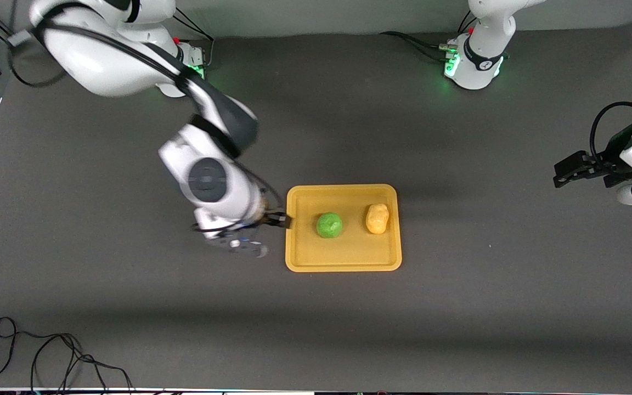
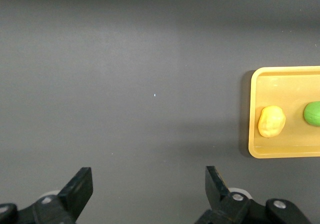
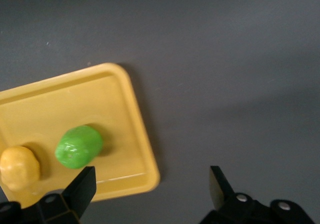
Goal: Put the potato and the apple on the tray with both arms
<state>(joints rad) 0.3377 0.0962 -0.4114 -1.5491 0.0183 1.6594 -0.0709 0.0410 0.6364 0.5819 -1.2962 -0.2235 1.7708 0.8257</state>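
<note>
The yellow-orange tray (image 1: 305,253) lies at the table's middle. The green apple (image 1: 328,225) and the lumpy potato (image 1: 377,218) rest on it side by side, apart, with the potato toward the left arm's end. My right gripper (image 1: 282,220) is open and empty over the tray's edge toward the right arm's end. Its wrist view shows the tray (image 3: 107,91), the apple (image 3: 78,146) and the potato (image 3: 19,167) beyond its gripper (image 3: 150,181). My left gripper (image 1: 560,174) is open and empty, waiting over bare table at the left arm's end. Its wrist view (image 2: 149,181) shows the tray (image 2: 265,79), potato (image 2: 271,121) and apple (image 2: 312,113) farther off.
Dark grey mat (image 1: 458,307) covers the table. A loose black cable (image 1: 47,356) lies at the corner nearest the front camera, toward the right arm's end. The arm bases (image 1: 475,60) stand along the edge farthest from the camera.
</note>
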